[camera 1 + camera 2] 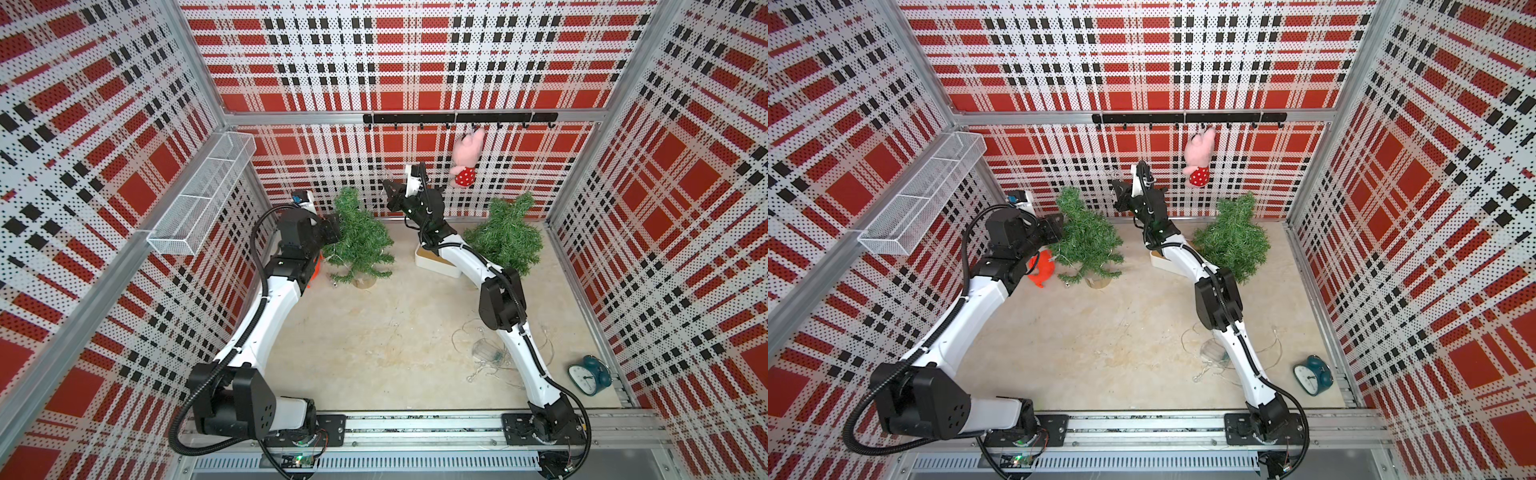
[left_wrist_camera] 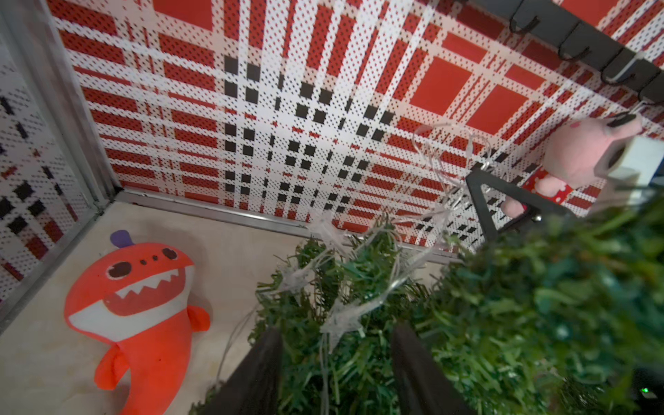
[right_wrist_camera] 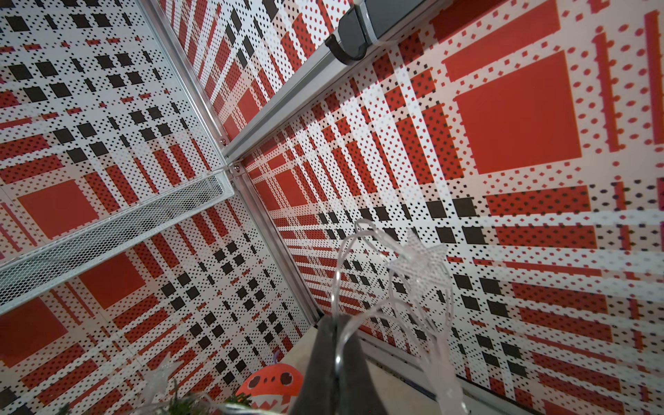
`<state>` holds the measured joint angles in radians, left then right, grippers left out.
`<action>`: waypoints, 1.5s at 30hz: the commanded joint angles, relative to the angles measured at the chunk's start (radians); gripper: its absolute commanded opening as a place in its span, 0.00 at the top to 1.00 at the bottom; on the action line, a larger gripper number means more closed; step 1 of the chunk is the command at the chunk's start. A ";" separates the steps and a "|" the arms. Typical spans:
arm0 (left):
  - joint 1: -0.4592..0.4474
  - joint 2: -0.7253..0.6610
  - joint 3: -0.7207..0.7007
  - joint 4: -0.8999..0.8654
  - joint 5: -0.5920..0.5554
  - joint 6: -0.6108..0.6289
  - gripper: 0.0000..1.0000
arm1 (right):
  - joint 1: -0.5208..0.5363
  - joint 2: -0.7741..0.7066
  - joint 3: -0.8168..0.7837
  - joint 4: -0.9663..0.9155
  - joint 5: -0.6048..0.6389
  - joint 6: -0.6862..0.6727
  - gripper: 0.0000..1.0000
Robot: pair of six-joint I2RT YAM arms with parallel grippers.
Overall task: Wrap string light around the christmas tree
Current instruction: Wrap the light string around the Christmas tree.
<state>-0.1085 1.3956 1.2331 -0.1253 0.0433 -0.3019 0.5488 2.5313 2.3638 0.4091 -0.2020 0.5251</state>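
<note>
Upper centre of a top view: right gripper (image 1: 391, 189), raised near the back wall, clamped shut on a strand of the string light (image 3: 418, 262).

Left of it: christmas tree (image 1: 359, 235), with a few star bulbs lying loosely across its branches.

At the tree's left flank: left gripper (image 2: 336, 328), jaws apart astride foliage and one hanging strand, pinching nothing visible.

Lower right floor: clear pack (image 1: 487, 352) with a slack coil, unwound.

Right of centre: second tree (image 1: 505, 239), no lights seen on it.

Status, judged: wrapping begun, most of the length outstanding.
</note>
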 commanded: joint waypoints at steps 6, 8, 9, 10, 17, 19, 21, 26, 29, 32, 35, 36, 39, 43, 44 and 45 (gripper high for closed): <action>-0.027 0.094 0.028 -0.057 -0.065 0.053 0.64 | 0.020 -0.080 -0.045 0.026 0.002 -0.012 1.00; -0.029 0.100 0.025 -0.057 -0.061 0.052 0.69 | 0.020 -0.082 -0.044 0.023 0.003 -0.012 1.00; -0.027 0.096 0.027 -0.057 -0.064 0.054 0.74 | 0.021 -0.084 -0.046 0.023 0.002 -0.013 1.00; -0.023 0.087 0.028 -0.054 -0.067 0.053 0.78 | 0.022 -0.086 -0.050 0.025 0.003 -0.013 1.00; 0.070 0.017 0.037 -0.029 -0.044 0.015 0.94 | 0.018 -0.121 -0.081 0.023 0.007 -0.050 1.00; 0.096 0.014 0.035 -0.016 -0.035 0.004 0.97 | 0.010 -0.128 -0.089 0.025 0.001 -0.053 1.00; 0.108 0.023 0.050 -0.013 -0.021 -0.001 0.98 | 0.004 -0.136 -0.106 0.034 0.000 -0.053 1.00; 0.113 0.054 0.105 0.001 -0.021 -0.002 1.00 | -0.007 -0.162 -0.161 0.048 -0.005 -0.062 1.00; 0.115 0.094 0.152 -0.001 -0.026 0.000 1.00 | -0.014 -0.191 -0.215 0.036 0.008 -0.091 1.00; 0.117 0.161 0.192 -0.013 -0.054 0.024 1.00 | -0.029 -0.243 -0.314 0.043 0.034 -0.094 1.00; 0.114 0.200 0.200 -0.030 -0.033 0.035 1.00 | -0.045 -0.312 -0.407 0.037 0.025 -0.103 1.00; 0.112 0.201 0.191 -0.028 -0.021 0.036 1.00 | -0.046 -0.334 -0.436 0.040 0.022 -0.115 1.00; 0.109 0.196 0.154 -0.007 0.021 0.024 0.99 | -0.046 -0.396 -0.509 0.011 0.017 -0.158 1.00; 0.105 0.189 0.123 0.026 0.089 -0.007 0.98 | -0.048 -0.455 -0.589 -0.039 0.056 -0.212 0.97; 0.107 0.184 0.117 0.037 0.092 -0.014 0.98 | -0.050 -0.467 -0.612 -0.039 0.064 -0.221 0.95; 0.108 0.180 0.115 0.041 0.089 -0.018 0.98 | -0.052 -0.475 -0.624 -0.040 0.066 -0.224 0.93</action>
<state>-0.0086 1.6020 1.3636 -0.1204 0.1192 -0.3023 0.5232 2.1128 1.7718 0.3897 -0.1886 0.3580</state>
